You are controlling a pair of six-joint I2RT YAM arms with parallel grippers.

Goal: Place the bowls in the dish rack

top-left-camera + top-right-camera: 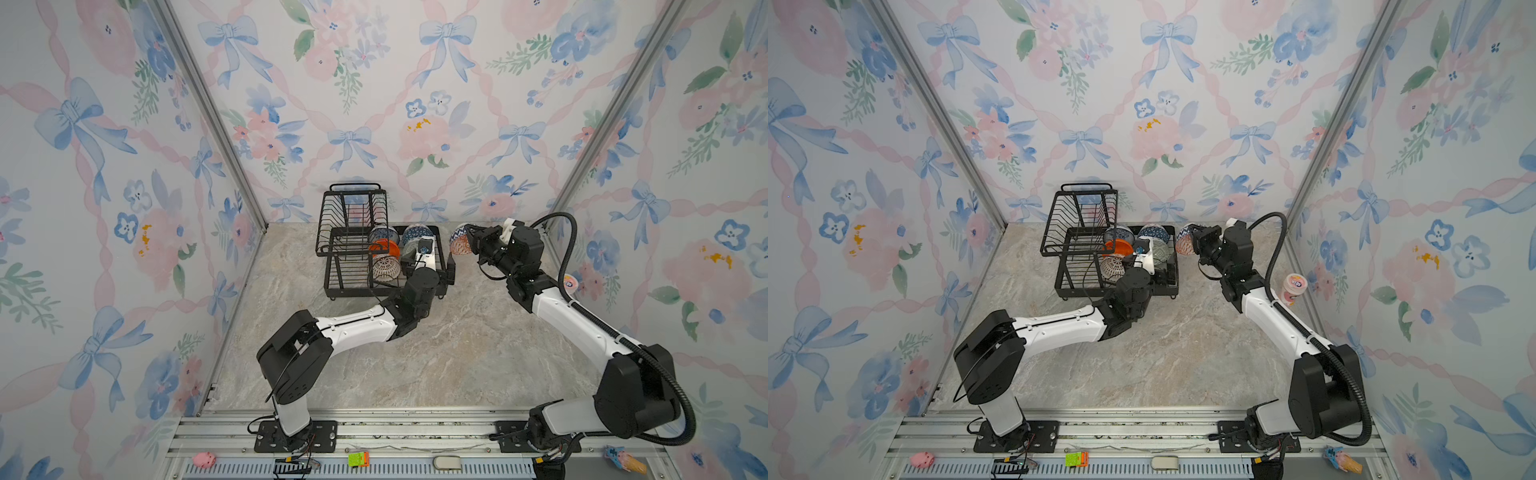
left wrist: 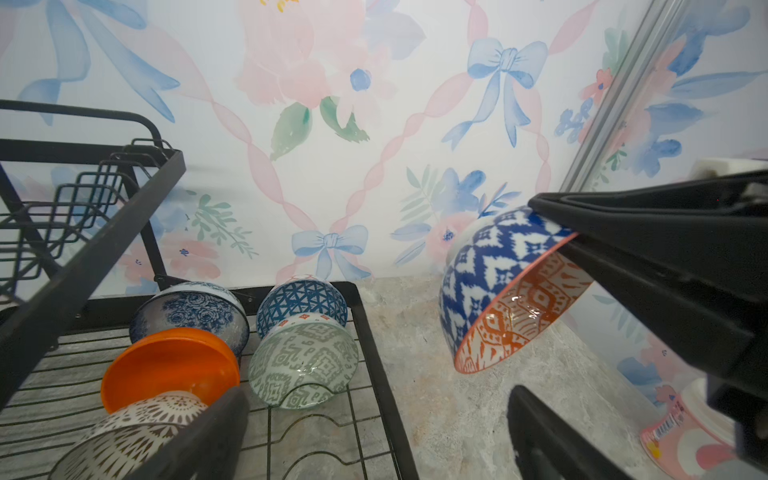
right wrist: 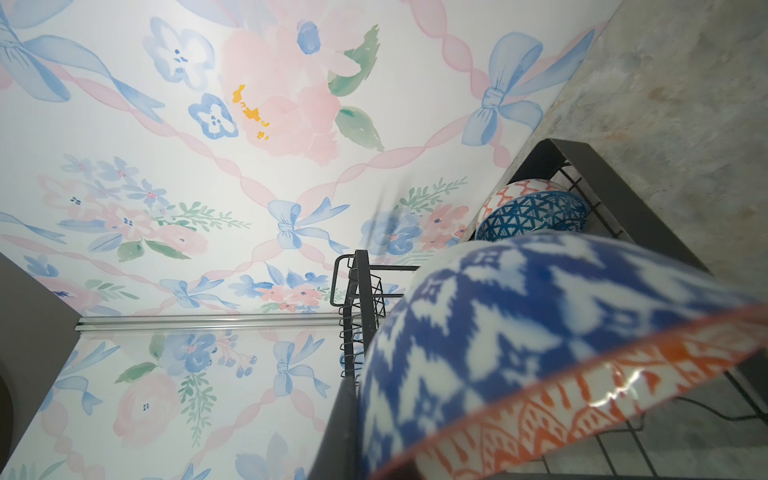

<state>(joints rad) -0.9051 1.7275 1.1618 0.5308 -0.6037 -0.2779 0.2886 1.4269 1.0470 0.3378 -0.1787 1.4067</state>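
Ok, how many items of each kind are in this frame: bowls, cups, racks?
Bowls: 6 (in the dish rack: floral, plain orange, radial-line, blue geometric, pale green; in the right claw: blue-orange patterned)
Pink cup: 1
Dish rack: 1
Total: 8

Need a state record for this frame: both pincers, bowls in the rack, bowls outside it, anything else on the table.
left pincer: open, empty, over the dish rack
right pincer: shut on the rim of the blue-and-orange bowl
held bowl: tilted, outside the rack, on its right
in rack, lower level: orange bowl, floral bowl, blue geometric bowl, pale green bowl, white lined bowl
left to load: the held bowl only
also on table: pink cup, beside the right arm
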